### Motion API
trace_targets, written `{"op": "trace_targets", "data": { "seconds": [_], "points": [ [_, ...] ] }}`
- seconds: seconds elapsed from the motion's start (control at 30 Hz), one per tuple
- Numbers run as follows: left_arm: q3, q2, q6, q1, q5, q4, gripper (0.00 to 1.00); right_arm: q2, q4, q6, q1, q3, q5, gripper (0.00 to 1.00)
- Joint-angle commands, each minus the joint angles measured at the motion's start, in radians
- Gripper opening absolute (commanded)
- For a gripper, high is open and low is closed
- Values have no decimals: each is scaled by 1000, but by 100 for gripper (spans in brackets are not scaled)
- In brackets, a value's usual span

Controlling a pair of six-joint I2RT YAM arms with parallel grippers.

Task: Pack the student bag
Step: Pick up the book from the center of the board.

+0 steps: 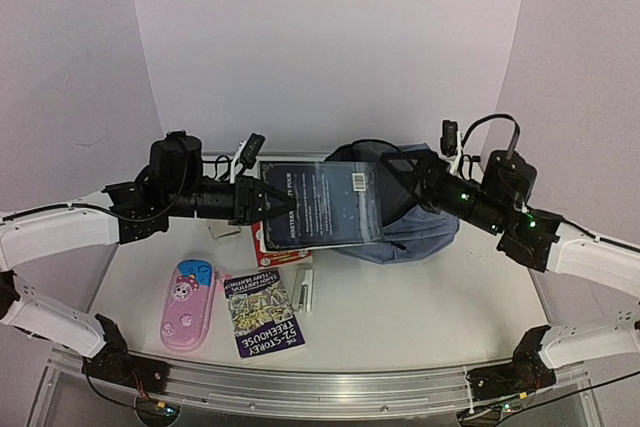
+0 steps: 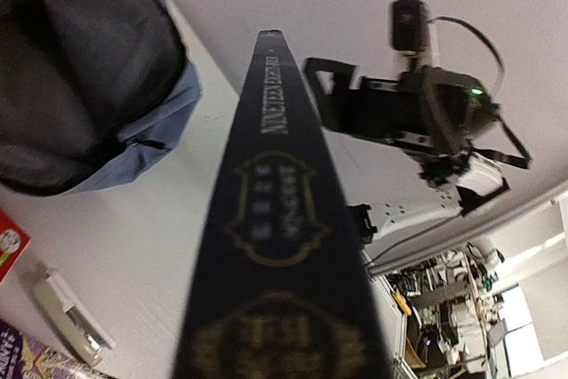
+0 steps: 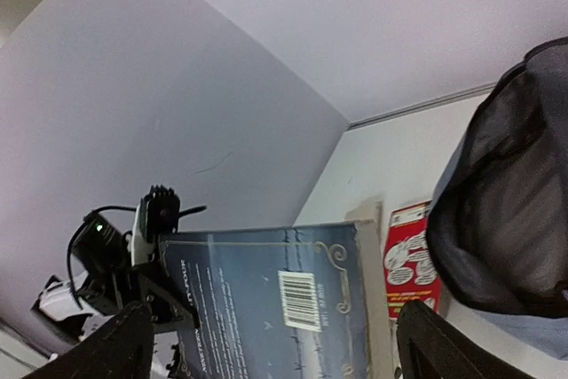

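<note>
The left end effector (image 1: 275, 203) is clenched on the left edge of a dark blue book (image 1: 325, 202) and holds it up off the table (image 1: 420, 297); the top view shows the tips overlapping that edge, while its own wrist view shows none of the fingers, only the book's spine running away from the lens with gilt ornaments and lettering that starts "NINETEEN"; the right end effector (image 3: 282, 348) is released, its two fingers (image 3: 133, 343) standing wide apart at the bottom corners of its wrist view with the book's back cover and barcode beyond them; from above it sits at the book's right edge, and whether it touches the cover I cannot tell.

The student bag (image 1: 420, 232) lies on the table behind and to the right of the book, partly hidden by it from above; the left wrist view shows its open mouth and dark lining to the left of the spine, and the right wrist view shows the same dark opening to the right of the cover.

Under the book's lower left corner lies a red booklet (image 1: 285, 250); the right wrist view shows its cartoon drawing; nearer than the book sits a small white object (image 1: 305, 289), with a purple "Treehouse" book (image 1: 263, 312) just left of it, and a pink pencil case (image 1: 188, 302) lies further left of the book.
</note>
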State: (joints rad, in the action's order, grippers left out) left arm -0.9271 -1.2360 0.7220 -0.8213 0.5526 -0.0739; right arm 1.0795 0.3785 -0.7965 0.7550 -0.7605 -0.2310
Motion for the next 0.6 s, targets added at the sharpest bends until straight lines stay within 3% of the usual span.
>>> {"op": "trace_targets", "data": {
  "seconds": [0.0,0.23,0.4,0.57],
  "points": [
    [6,9,79,71,-100,-14,0,63,-350,102,-98,-170,169,98],
    [42,2,138,128,-51,-73,0,231,-404,150,-361,-159,3,98],
    [50,9,142,143,-38,-74,0,359,-401,208,-437,-190,-29,98],
    [62,10,152,166,-25,-76,0,459,-400,252,-462,-249,-50,85]
  ]
}}
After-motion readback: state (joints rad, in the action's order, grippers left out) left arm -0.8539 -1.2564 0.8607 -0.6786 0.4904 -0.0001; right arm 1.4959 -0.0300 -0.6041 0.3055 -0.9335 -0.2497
